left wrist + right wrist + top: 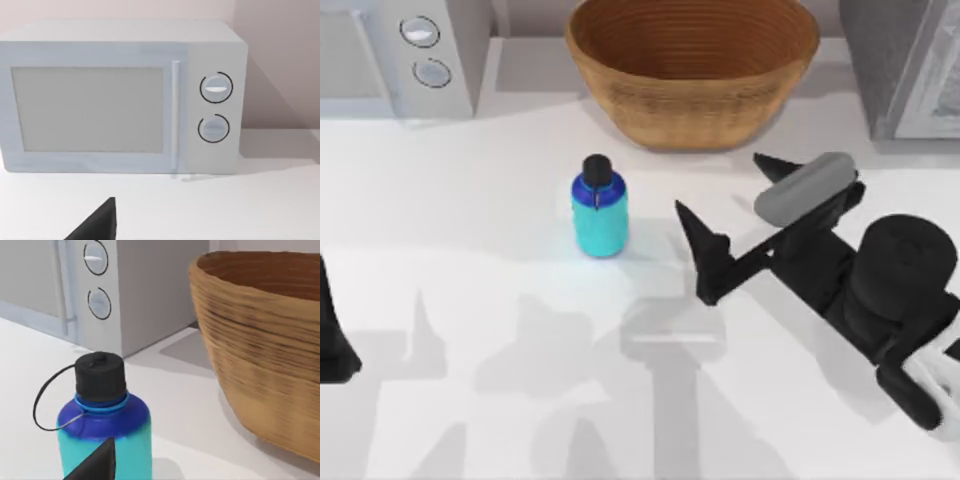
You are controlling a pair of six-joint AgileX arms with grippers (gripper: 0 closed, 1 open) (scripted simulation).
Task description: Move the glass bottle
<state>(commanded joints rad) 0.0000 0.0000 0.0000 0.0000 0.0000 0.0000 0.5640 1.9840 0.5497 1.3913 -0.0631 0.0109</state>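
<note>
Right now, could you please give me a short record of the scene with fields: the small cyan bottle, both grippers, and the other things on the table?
bottle: small cyan glass bottle with black cap, upright on the white table, in front of the basket
right gripper: open, right of the bottle, not touching it
left gripper: parked at the table's left edge
basket: brown woven basket, at the back
microwave: white microwave, back left

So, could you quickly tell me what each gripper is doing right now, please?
Left gripper: parked at the table's left edge; fingers cannot be told.
Right gripper: open, holding nothing, just right of the glass bottle.
</note>
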